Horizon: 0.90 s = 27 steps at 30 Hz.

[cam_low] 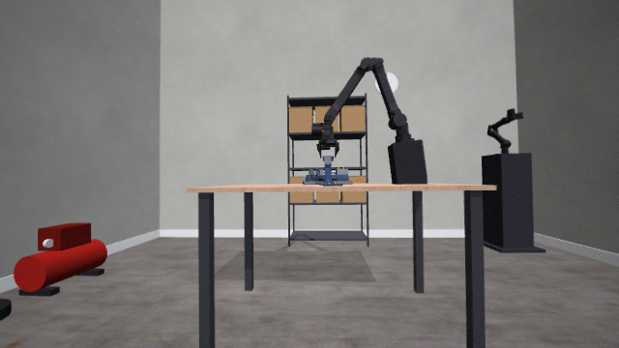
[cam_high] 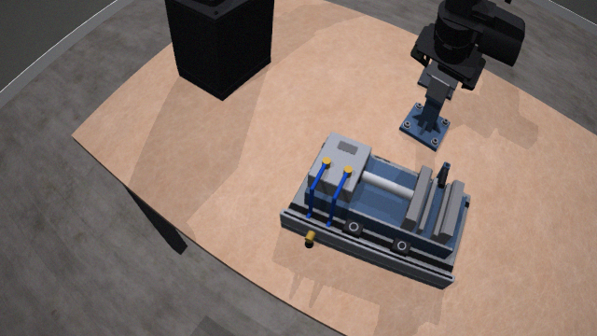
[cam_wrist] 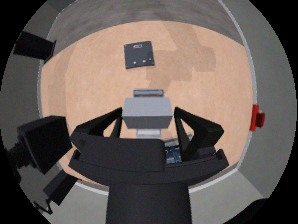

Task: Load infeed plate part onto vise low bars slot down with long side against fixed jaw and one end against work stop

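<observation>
My fingers are standing spread on either side of the part (cam_wrist: 147, 112), which is sitting in the V-block on the blue stand (cam_high: 410, 131) near the surface's (cam_high: 140, 140) far right edge. The vise (cam_high: 368, 252) is lying just in front of that stand, toward the near edge. Between its jaws the work stop (cam_high: 444, 174) is standing at the far end. My base pedestal (cam_high: 219, 47) is sitting at the far left corner.

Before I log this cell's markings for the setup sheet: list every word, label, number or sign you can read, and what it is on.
None readable.
Dark plate on the cylinder housing: no text shows.
Two round ring marks on the vise's front rail: symbols, not characters.
Boxes on the shelf rack: too small to tell.
</observation>
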Each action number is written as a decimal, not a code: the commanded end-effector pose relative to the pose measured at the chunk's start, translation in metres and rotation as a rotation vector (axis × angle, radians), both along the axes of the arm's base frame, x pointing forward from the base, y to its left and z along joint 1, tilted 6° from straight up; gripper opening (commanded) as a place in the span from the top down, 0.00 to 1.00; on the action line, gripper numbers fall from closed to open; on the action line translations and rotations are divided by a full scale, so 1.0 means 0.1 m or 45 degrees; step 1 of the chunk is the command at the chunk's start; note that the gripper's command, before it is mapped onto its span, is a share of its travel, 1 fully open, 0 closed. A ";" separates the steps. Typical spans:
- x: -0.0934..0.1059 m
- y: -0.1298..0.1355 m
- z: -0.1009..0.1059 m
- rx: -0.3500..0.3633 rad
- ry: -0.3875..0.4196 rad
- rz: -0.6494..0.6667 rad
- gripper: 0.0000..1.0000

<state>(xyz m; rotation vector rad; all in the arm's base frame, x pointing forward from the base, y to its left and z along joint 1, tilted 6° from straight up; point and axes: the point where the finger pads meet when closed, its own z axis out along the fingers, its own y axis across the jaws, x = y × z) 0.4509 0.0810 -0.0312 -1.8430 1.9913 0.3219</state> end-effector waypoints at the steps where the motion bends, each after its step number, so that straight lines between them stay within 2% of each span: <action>1: 0.00 -0.05 -0.06 0.012 -0.005 0.011 0.19; 3: 0.06 -0.04 0.00 0.023 -0.023 0.015 0.19; 9: -0.01 -0.05 -0.07 0.088 -0.013 0.019 0.19; 20: 0.00 -0.03 -0.01 0.175 -0.027 0.035 0.19; 27: 0.02 -0.06 -0.05 0.234 -0.033 0.034 0.19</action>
